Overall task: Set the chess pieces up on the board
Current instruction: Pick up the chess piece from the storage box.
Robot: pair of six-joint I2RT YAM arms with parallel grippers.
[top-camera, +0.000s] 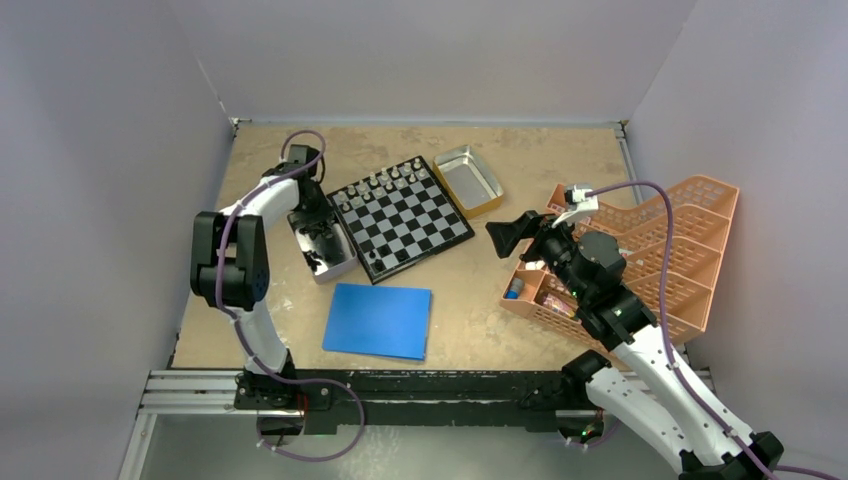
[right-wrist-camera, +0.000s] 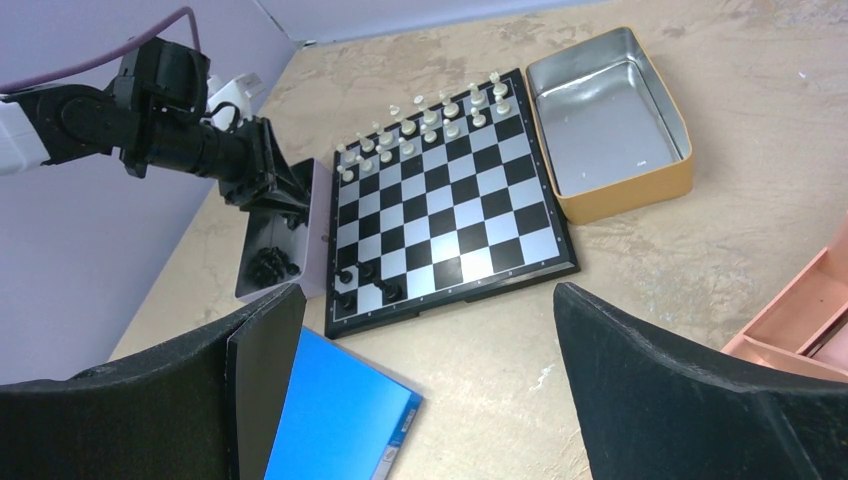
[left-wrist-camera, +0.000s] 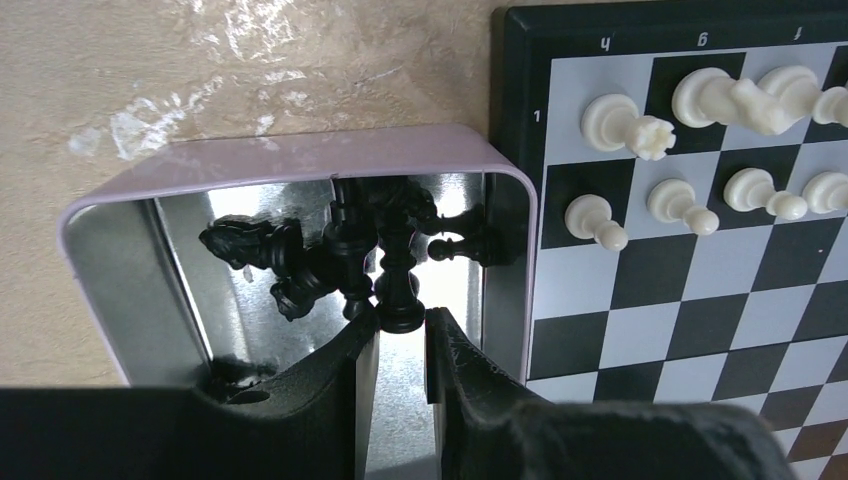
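Observation:
The board (top-camera: 400, 215) lies at the table's middle, with silvery-white pieces (top-camera: 385, 182) lined along its far edge. In the left wrist view these white pieces (left-wrist-camera: 690, 100) fill two rows of the board (left-wrist-camera: 700, 300). In the right wrist view, four black pieces (right-wrist-camera: 365, 280) stand at the near left corner of the board (right-wrist-camera: 450, 220). My left gripper (left-wrist-camera: 402, 320) reaches into a metal tray (left-wrist-camera: 300, 155) of jumbled black pieces, its jaws nearly closed on the base of one black piece (left-wrist-camera: 397, 270). My right gripper (right-wrist-camera: 425, 295) is wide open and empty, held above the table to the right of the board.
An empty metal tray with a gold rim (top-camera: 468, 178) sits at the board's far right corner. A blue sheet (top-camera: 378, 320) lies in front of the board. An orange slatted rack (top-camera: 660, 255) stands at the right, behind my right arm. Grey walls enclose the table.

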